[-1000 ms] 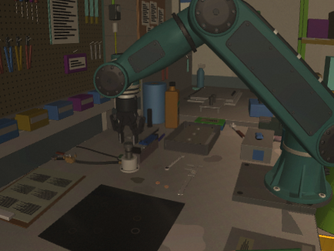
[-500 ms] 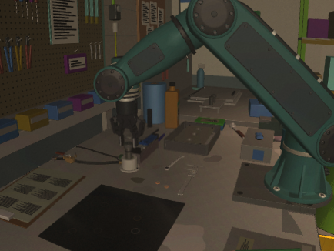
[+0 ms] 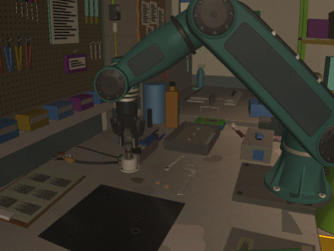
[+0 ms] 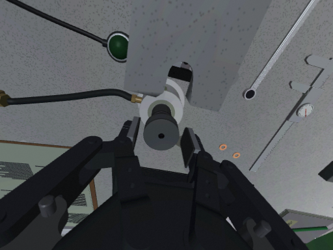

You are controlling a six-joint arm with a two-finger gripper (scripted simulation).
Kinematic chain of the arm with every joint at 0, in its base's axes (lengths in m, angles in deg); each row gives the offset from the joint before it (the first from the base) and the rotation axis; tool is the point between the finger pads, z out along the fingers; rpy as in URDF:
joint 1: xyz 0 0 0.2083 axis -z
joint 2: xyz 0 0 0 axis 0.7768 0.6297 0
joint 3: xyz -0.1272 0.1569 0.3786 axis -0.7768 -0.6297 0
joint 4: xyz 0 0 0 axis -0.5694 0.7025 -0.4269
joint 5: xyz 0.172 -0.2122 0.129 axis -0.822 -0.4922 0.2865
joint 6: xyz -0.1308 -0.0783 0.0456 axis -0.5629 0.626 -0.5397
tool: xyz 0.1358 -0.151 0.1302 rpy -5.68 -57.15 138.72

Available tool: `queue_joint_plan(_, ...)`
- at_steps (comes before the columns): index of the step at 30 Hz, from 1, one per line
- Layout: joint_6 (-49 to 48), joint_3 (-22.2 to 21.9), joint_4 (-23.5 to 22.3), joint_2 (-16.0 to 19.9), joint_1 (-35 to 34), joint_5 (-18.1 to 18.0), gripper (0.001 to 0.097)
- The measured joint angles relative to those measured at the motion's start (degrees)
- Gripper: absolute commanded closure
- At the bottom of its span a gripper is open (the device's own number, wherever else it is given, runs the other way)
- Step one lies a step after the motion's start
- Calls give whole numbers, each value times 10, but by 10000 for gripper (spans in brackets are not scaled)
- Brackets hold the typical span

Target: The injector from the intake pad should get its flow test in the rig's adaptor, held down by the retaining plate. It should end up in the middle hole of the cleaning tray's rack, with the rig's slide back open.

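The lower part of the dark injector [image 4: 161,125] is hidden inside the white adaptor [image 4: 161,103] of the rig, where it stands upright with only its round head showing. My gripper [image 4: 161,140] is open around that head and holds nothing. The grey retaining plate [image 4: 192,48] sits just behind the adaptor, its slot edge near the injector. In the side camera the gripper [image 3: 129,145] hangs straight over the adaptor [image 3: 129,163] on the bench's left. The cleaning tray [image 3: 192,137] lies further back to the right. The black intake pad [image 3: 115,219] lies in front, empty.
Storage bins [image 3: 57,109] line the left shelf under the pegboard. A black hose [image 4: 65,96] runs into the adaptor from the left. A spanner [image 4: 279,48], calipers [image 4: 292,114] and two orange washers [image 4: 229,151] lie right of the rig. A blue cylinder [image 3: 154,102] and orange bottle [image 3: 171,106] stand behind.
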Motion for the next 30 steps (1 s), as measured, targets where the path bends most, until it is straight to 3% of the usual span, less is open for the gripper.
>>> queue_joint_plan(30, 0, 0, 0, 0, 0, 0, 693)
